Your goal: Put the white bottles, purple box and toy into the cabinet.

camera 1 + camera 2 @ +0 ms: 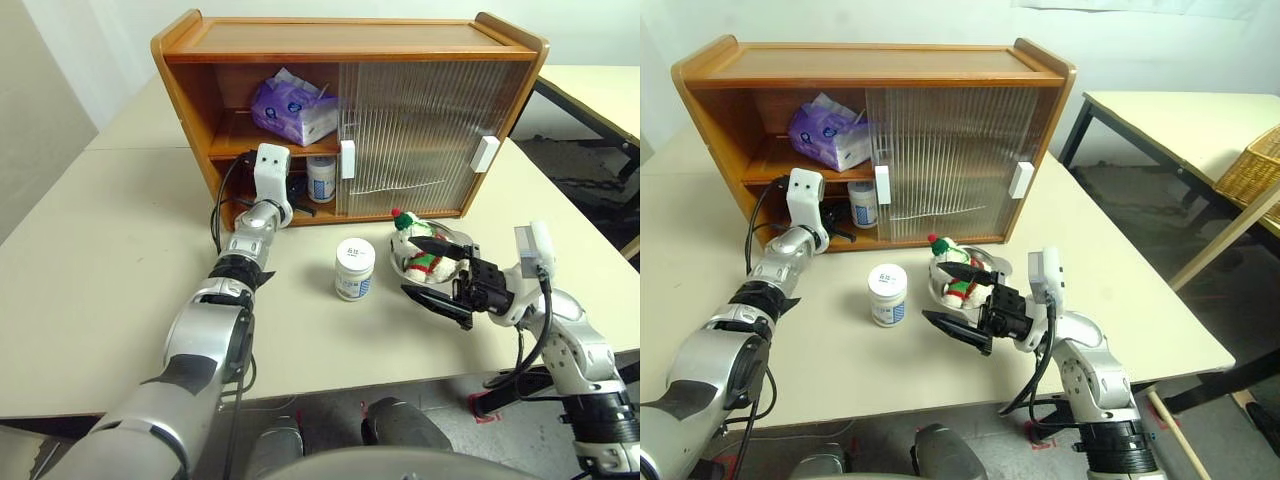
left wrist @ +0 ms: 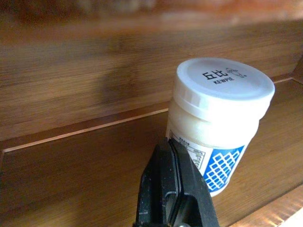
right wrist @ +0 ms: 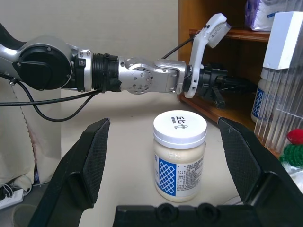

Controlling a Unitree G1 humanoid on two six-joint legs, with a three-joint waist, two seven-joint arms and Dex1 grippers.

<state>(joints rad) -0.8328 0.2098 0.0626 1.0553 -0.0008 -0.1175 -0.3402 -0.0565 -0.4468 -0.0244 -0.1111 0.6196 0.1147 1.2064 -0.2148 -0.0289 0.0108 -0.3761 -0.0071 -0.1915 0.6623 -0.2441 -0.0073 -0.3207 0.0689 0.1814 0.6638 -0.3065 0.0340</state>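
Observation:
The wooden cabinet [image 1: 350, 40] stands at the back of the table with its left half uncovered. On its upper shelf lies the purple box [image 1: 293, 108]. One white bottle [image 1: 321, 180] stands upright in the lower compartment. My left gripper [image 1: 303, 203] reaches in there, shut and holding nothing, its tips [image 2: 168, 142] against that bottle's [image 2: 215, 123] side. The other white bottle [image 1: 354, 268] stands on the table in front. The toy [image 1: 420, 255] lies in a metal bowl. My right gripper [image 1: 437, 272] hangs open next to it, turned toward the table bottle [image 3: 180, 161].
The metal bowl [image 1: 458, 240] sits before the cabinet's ribbed doors [image 1: 410, 135], both slid to the right. The table's [image 1: 100, 300] front edge runs close under my arms. Another table [image 1: 600, 95] stands at the right, with a wicker basket [image 1: 1250, 165] beyond.

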